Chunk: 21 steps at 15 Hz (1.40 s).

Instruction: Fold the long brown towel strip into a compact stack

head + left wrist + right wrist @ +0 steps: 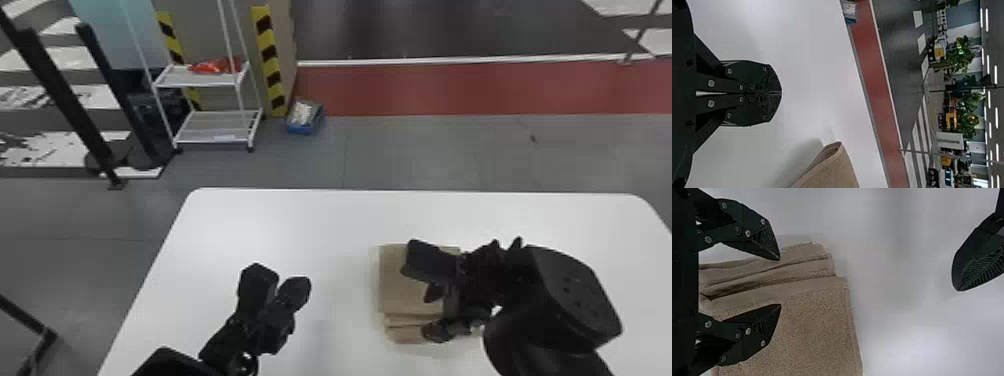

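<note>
Long brown towel strip [400, 285]: lies folded in a flat, squarish stack on the white rounded-corner table [280, 220], right of the middle. Uneven layers jut out from under the top panel along the near edge.

Right gripper [431, 312]: black, fingers spread wide above the near part of the stack; one finger over the jutting layers, the other over the top panel. No cloth pinched between them. Right gripper and its arm screen the stack's right side from the head camera.

Left gripper [296, 290]: black, fingertips pressed together, nothing held. Over the table, left of the towel, apart from it.

Beyond the table, on the grey floor: white metal shelf rack [215, 136], red item [215, 66] on its upper shelf; yellow-and-black striped edging [270, 60] beside it; blue box with white contents [306, 125] near the rack's foot. Red floor band [450, 90] runs behind. Black upright posts [65, 95] far left.
</note>
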{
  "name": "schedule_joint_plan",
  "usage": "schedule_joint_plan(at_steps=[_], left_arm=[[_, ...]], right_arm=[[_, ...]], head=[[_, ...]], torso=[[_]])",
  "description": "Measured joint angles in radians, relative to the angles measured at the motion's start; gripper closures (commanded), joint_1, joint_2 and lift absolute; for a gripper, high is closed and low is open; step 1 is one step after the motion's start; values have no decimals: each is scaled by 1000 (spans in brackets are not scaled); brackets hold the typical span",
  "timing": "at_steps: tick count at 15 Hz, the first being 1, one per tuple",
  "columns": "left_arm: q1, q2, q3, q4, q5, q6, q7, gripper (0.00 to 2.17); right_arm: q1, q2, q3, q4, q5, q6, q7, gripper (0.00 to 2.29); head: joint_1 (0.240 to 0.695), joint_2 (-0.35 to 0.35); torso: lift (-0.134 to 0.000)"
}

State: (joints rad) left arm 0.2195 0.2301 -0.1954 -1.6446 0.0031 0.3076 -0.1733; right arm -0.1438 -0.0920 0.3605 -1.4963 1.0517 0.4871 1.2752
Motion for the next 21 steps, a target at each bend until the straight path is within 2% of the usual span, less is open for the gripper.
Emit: schedule_joint_plan(at_steps=[5, 8, 9, 10, 16, 21], left_arm=[[0, 0, -1, 3, 0, -8, 0, 1322], [0, 0, -6, 2, 0, -8, 0, 1322], [0, 2, -10, 0, 1, -8, 0, 1322], [0, 3, -14, -2, 1, -8, 0, 1322], [35, 12, -21, -52, 12, 18, -18, 1322], [53, 15, -16, -104, 81, 119, -85, 1328]], right_arm=[[-9, 10, -4, 13, -3, 4, -7, 569], [-11, 15, -6, 16, -1, 18, -8, 741], [-11, 15, -6, 17, 0, 26, -7, 1089], [-10, 15, -5, 18, 5, 34, -3, 1295], [9, 15, -11, 12, 19, 50, -5, 1298], [16, 15, -77, -26, 7, 50, -8, 1295]], head=[[695, 87], [695, 84], [695, 81], [695, 78], [695, 58], [695, 17]], torso=[[0], [0], [0], [0], [0], [0]])
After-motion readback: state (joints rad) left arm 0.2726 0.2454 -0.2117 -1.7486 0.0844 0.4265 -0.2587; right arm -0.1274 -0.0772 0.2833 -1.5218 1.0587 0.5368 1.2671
